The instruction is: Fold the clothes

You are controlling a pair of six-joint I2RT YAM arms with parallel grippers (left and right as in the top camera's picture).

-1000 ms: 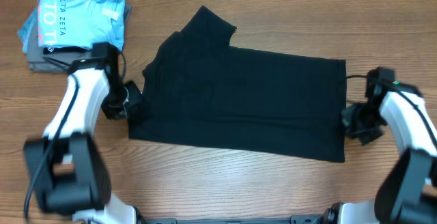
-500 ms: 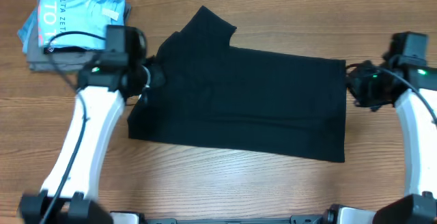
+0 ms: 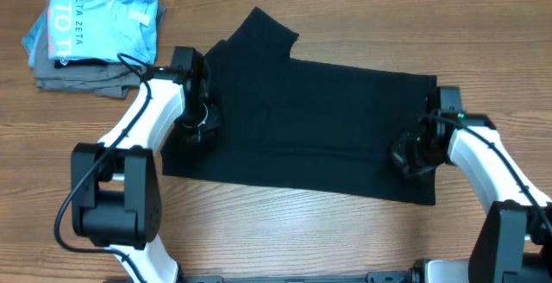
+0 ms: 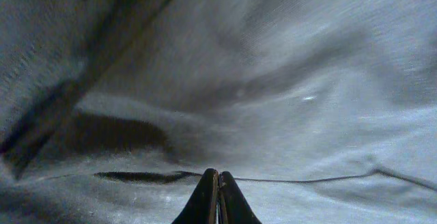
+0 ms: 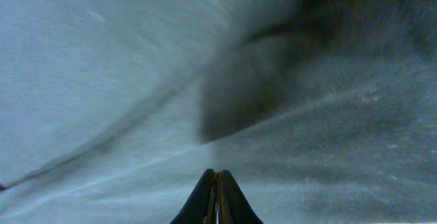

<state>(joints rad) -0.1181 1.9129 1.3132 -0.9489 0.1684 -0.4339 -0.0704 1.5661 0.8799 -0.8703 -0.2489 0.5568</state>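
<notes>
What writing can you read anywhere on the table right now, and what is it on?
"DELTA ZETA": small dark letters, running sideways on the folded light blue shirt.
"TO T": larger white letters beside it on the same shirt, cut off at the fold.
No print shows on the black shirt, and both wrist views show none.

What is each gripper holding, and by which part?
Both jaws are shut against the black T-shirt, left gripper near its sleeve end, right gripper near the opposite end; whether fabric is pinched cannot be told.
</notes>
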